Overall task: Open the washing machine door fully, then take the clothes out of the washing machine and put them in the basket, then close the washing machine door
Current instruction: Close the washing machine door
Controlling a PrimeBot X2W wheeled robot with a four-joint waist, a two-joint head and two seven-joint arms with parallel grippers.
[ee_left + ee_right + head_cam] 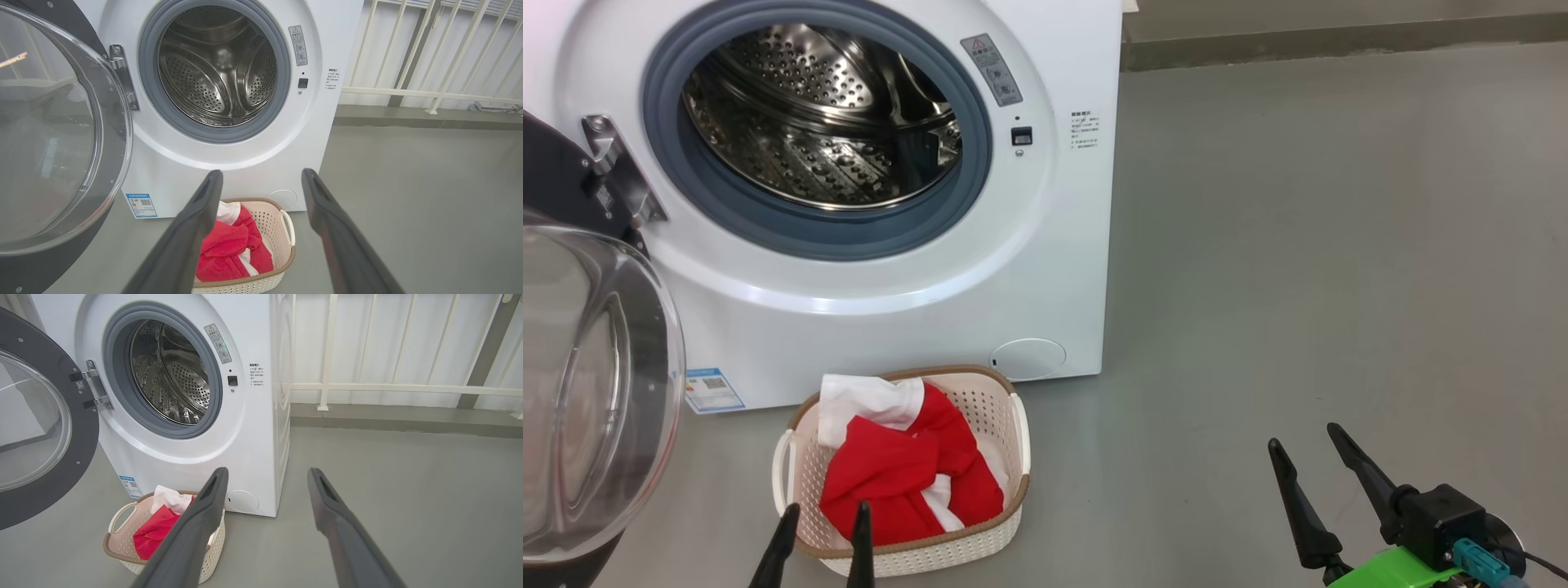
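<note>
- Everything is carried by a grey floor [1298,245], whose far edge is met by a low step [1339,45].
- The washing machine [1045,269] is stood near that far edge, its steel drum [825,155] exposed.
- The washing machine door [596,392] is swung wide to the left on its hinge [613,163].
- The basket [1005,425] is set on the floor just in front of the machine.
- The clothes [898,474], red and white, are heaped inside the basket.
- The left tool [826,506] is held at the basket's near rim, fingers spread apart and empty.
- The right tool [1303,435] is held well right of the basket, fingers likewise apart and empty.
</note>
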